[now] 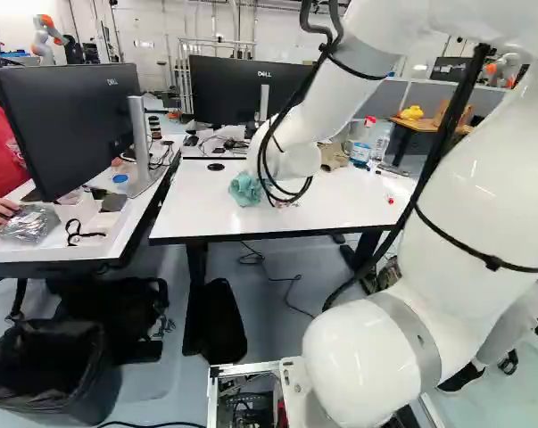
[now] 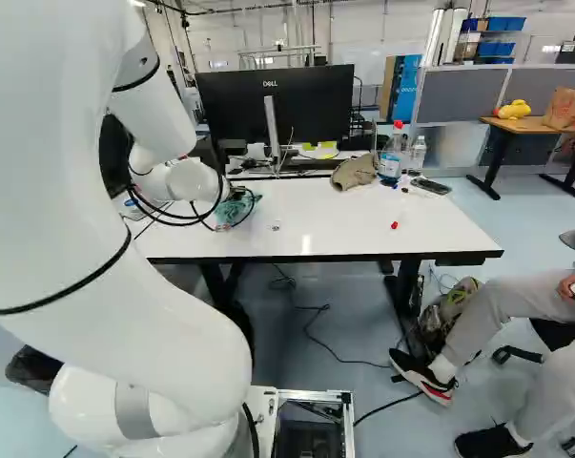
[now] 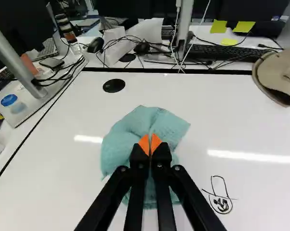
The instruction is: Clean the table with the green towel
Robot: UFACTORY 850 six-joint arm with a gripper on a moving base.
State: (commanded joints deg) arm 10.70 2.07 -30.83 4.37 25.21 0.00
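Two fingers [image 3: 145,145] pinch towel [image 3: 120,144]: wrist view only.

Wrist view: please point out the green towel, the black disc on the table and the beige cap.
green towel [image 3: 121,137]: wrist view, folded cloth beside the end effector
black disc [image 3: 114,85]: wrist view, middle of its face
beige cap [image 3: 282,70]: wrist view, its cloth
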